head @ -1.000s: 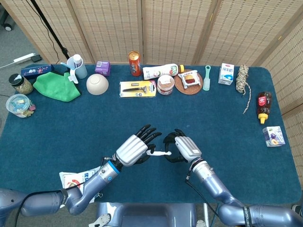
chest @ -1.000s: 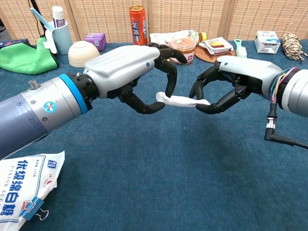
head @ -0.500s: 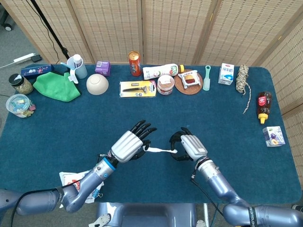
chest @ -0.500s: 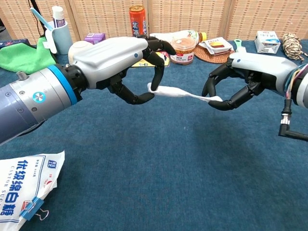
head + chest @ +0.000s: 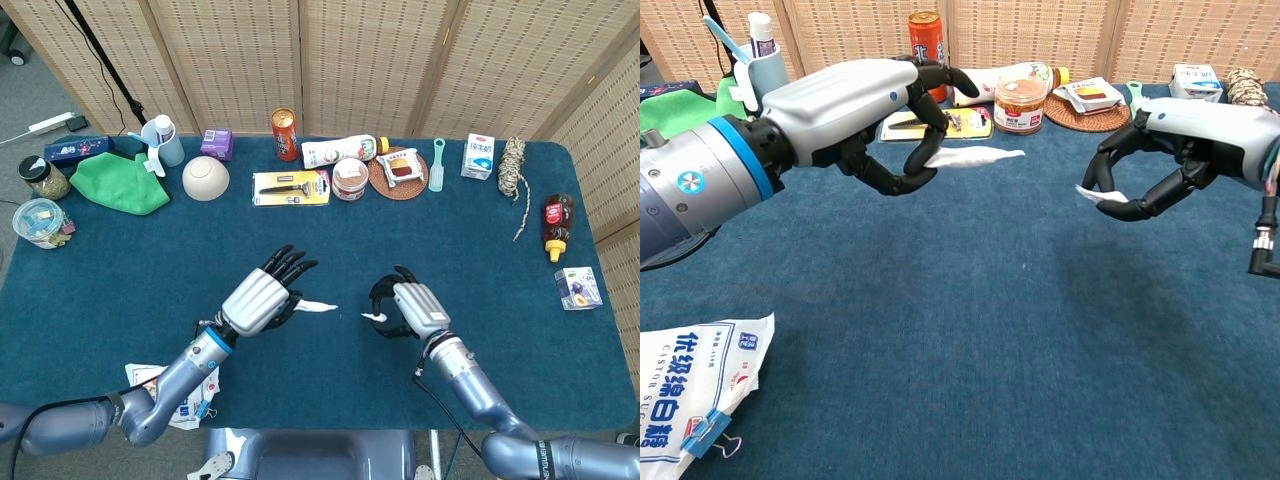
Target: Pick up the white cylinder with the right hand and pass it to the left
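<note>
Looking torn, white cylinder, scrap w/ right hand

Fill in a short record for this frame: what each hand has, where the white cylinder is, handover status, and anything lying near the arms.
left hand: holds the white cylinder by one end, above the table
right hand: fingers curled around a small white piece
gap: the two white parts are apart, with bare table showing between them
handover: the long part is with the left hand alone; the cylinder looks split in two
nearby: white printed bag with a blue clip, under the left arm
</note>
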{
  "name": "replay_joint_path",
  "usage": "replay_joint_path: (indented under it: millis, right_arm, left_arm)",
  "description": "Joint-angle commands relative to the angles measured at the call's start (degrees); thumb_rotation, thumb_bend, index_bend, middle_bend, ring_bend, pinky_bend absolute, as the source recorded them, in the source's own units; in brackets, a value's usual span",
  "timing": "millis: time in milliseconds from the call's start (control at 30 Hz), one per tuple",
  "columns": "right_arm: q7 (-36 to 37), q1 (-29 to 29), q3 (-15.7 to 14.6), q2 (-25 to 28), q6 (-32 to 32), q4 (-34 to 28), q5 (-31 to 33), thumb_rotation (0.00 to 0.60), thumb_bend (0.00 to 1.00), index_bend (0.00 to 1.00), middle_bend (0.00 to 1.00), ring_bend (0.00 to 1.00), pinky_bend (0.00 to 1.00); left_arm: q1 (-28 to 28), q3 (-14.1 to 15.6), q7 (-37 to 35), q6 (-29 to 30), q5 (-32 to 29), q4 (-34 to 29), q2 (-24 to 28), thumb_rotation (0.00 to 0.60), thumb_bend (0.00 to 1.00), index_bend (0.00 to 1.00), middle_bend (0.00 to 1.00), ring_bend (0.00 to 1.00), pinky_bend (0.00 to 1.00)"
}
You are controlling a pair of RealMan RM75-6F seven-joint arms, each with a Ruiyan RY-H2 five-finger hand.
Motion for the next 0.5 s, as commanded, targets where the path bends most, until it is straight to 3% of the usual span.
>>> replay_joint_path:
  millis: [33,500]
  right_arm:
    - [0.04,-0.26,-0.12,0.46,0.15,-0.15,-0.05,0.600,0.46,0.77,0.37,0.21,0.02]
    - [-0.88,-1.20,-1.55,4.62,-0.81,-0.77,-0.16,0.600,0.46,0.75,0.36,0.21,0.02]
  left_arm:
    - [0.23,-0.05,-0.22,0.44,0.17,-0.18,0.69,0.600,0.42,0.77,0.16,0.07,0.01]
    - [1.78,-1.64,-2.09,1.93,-1.20,-2.70,8.67,0.600,0.42,0.74,0.16,0.06,0.01]
